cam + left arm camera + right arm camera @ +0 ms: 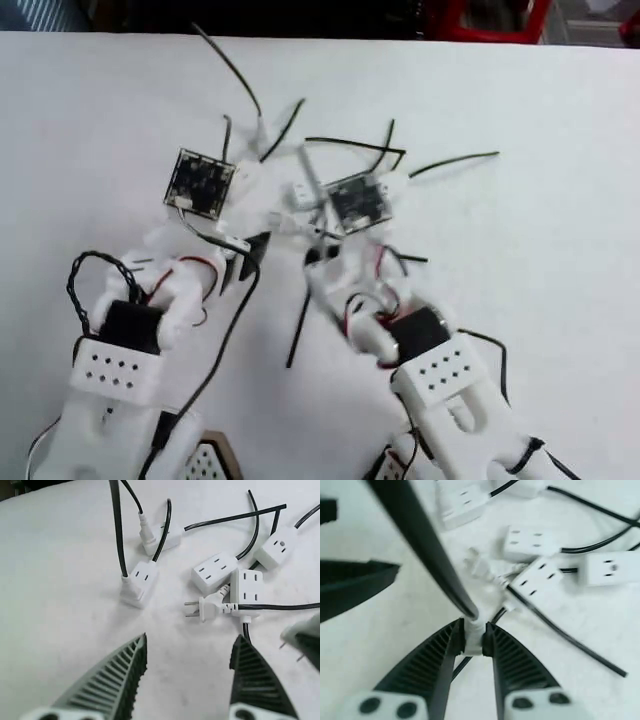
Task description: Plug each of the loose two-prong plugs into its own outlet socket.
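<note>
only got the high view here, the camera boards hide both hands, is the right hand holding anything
Observer: Yes. The right hand is shut on a white plug, and its black cord runs up from between the fingers.
Operator: ok and the left hand
Observer: The left hand is open, with nothing between its fingers.
Operator: any loose plug near it
Observer: One loose two-prong plug lies flat on the table just ahead of the left hand. Its prongs are bare, and it sits beside a white outlet block.
</note>
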